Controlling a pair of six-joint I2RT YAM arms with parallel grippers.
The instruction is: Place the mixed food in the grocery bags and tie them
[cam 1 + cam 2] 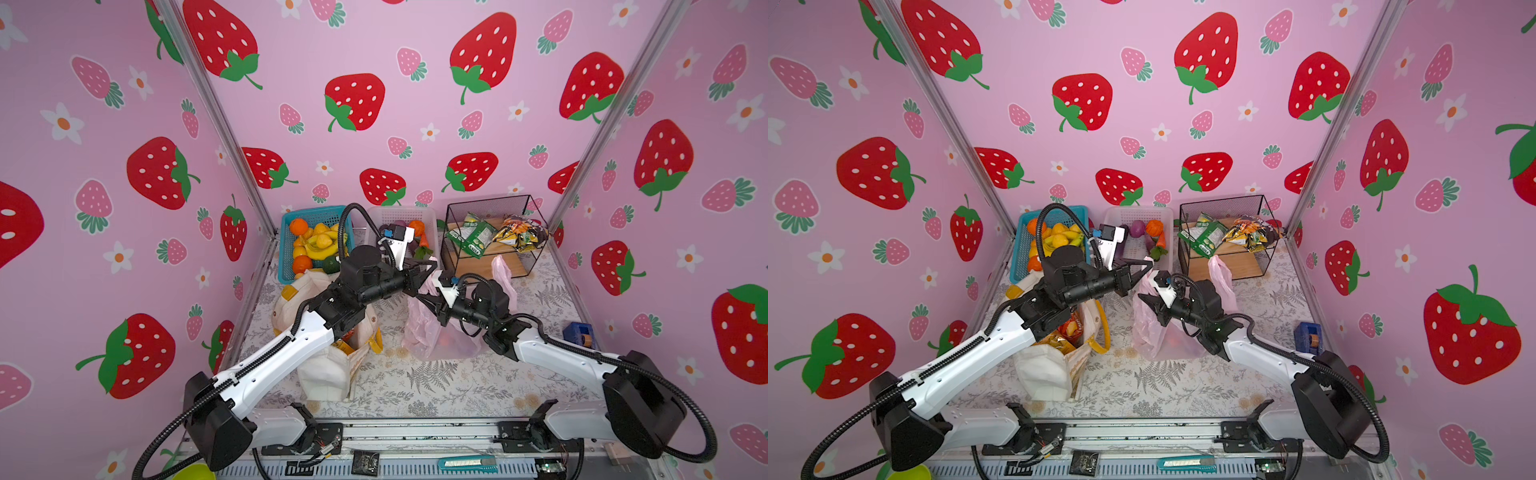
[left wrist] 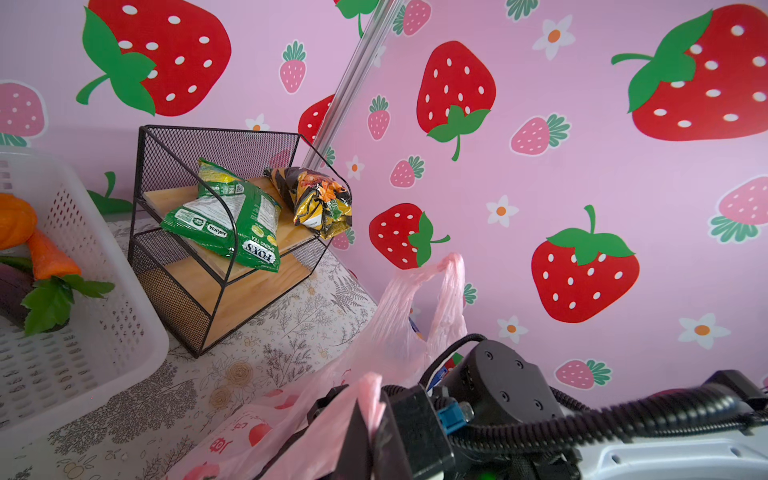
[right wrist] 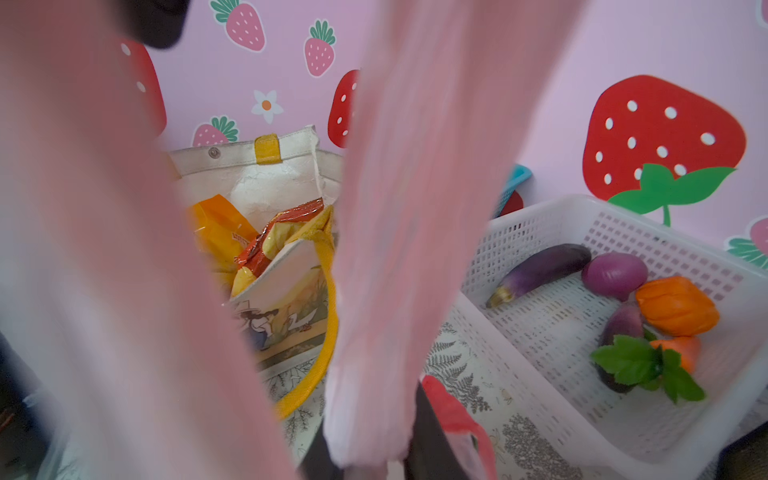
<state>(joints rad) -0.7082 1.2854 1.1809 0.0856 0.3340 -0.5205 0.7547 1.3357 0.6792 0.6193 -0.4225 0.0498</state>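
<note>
**Pink bag** [image 3: 374,249]: the film hangs blurred right against the right-wrist lens. One gathered strand runs down betw. the dark fingers [image 3: 419,449] of the right gripper [image 1: 1148,308]. The strand sits inside the jaws, but it can't be told whether they clamp it or only stand around it.

**Left gripper** [image 1: 1147,265]: just above the right one, nearly tip to tip. It is closed and pinches a bunched handle of the same bag. The bag body sags below both grippers onto the table [image 1: 436,386], w/ sth. reddish showing through. A 2nd handle loop [image 2: 451,270] stands free beyond the right gripper's wrist, held by neither.

**Canvas tote** [image 1: 328,370]: behind the left gripper, under its forearm. Its mouth is open, w/ snack packets [image 1: 1065,332] inside.

**White basket** [image 3: 540,415]: just past the left gripper's tips. It holds an eggplant [image 3: 540,266], a carrot [image 3: 681,347] and a purple onion [image 3: 615,274].

**Wire rack** [image 2: 183,141]: further ahead of the same tips. It carries a green packet [image 2: 224,216] and a yellow-black packet [image 2: 320,199].

**Step (judged):** tying the pink bag, at the handle-gathering stage. Loading looks incomplete, since food remains in the basket and rack.

**Next move calls for:**
- a sure pinch by the right gripper on its strand;
- then fetching the free loop and crossing it w/ the held handle;
- short pulls only, as the thin film prob. slips and stretches;
- keeping the bag body down on the table.
</note>
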